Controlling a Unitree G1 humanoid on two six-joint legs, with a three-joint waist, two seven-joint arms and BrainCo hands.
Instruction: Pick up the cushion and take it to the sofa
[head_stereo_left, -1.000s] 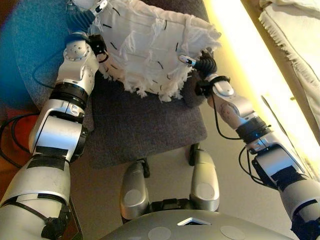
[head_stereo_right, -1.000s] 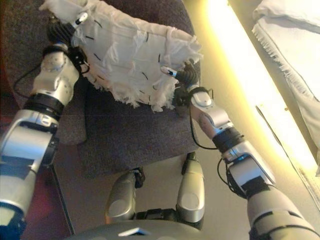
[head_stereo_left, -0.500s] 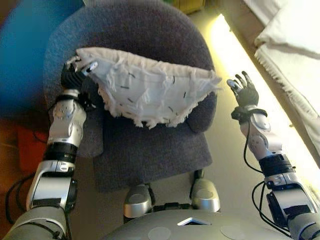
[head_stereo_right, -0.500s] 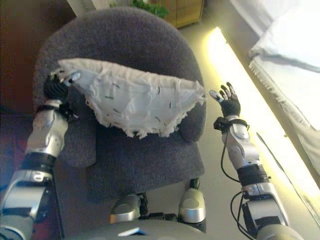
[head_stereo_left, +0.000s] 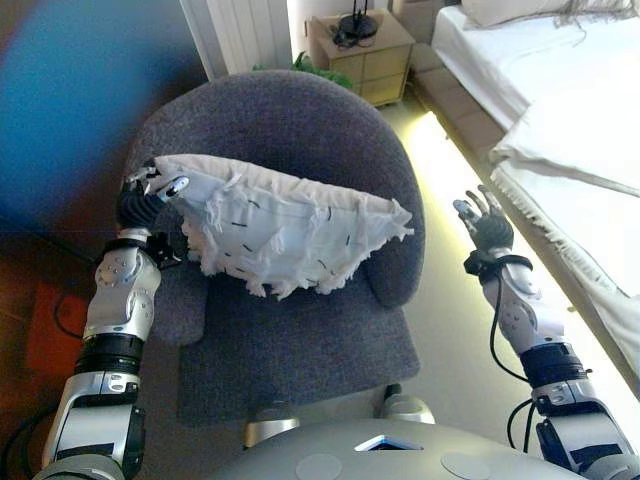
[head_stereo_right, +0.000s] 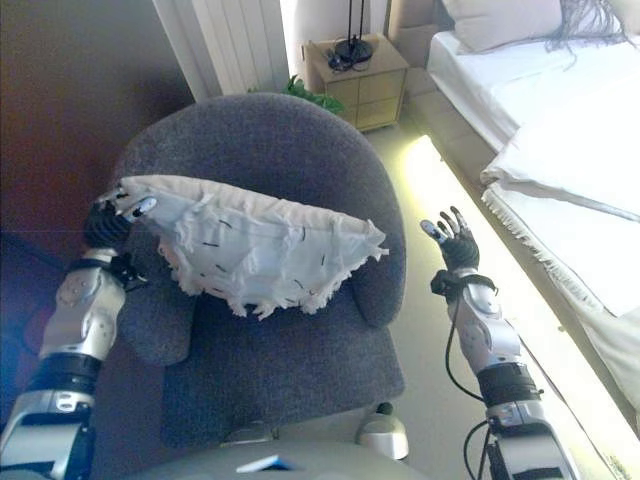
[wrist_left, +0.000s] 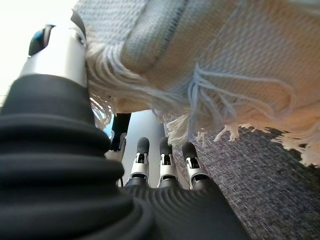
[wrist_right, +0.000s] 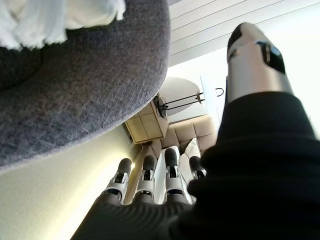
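Left hand (head_stereo_left: 150, 195) open at the cushion (head_stereo_left: 285, 235), long axis crosswise over the armchair (head_stereo_left: 300, 130); right hand (head_stereo_left: 487, 222) open.

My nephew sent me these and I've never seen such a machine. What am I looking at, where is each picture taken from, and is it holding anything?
This is a humanoid robot looking down at its own arms. Two pictures come from cameras in its head, side by side; the other two from cameras on its wrists, looking along the fingers.

In front of it stands a grey armchair. The left hand is open at one corner of a white fringed cushion, which rests on the armchair. The left wrist view shows the thumb pressed against the cushion's fringe.

The right hand is open and holds nothing, raised beside the chair's arm. Behind are a wooden nightstand and a bed with white bedding. No sofa is visible.
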